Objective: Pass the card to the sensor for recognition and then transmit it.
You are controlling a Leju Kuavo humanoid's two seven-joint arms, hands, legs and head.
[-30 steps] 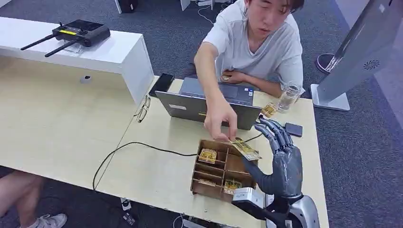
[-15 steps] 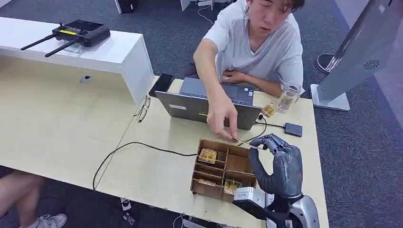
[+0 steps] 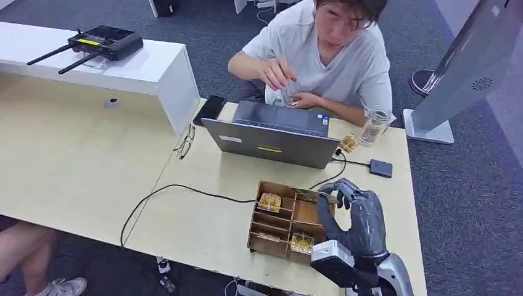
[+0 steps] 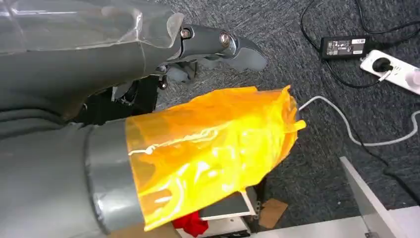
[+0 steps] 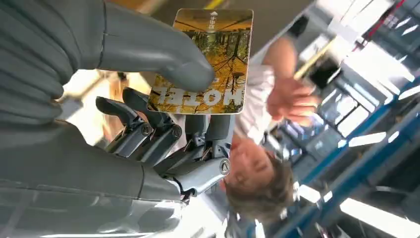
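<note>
Right hand [image 3: 358,213] raised, fingers [image 5: 148,124] curled, left hand [image 4: 218,44] seemingly slack

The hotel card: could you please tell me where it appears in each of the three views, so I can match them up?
Head view: the card shows edge-on, pinched in the right robot hand above the wooden box.
Right wrist view: the card fills the upper middle, face on, under the thumb.
Left wrist view: not in it.
Shared landmark: the person, also in the right wrist view.
</note>
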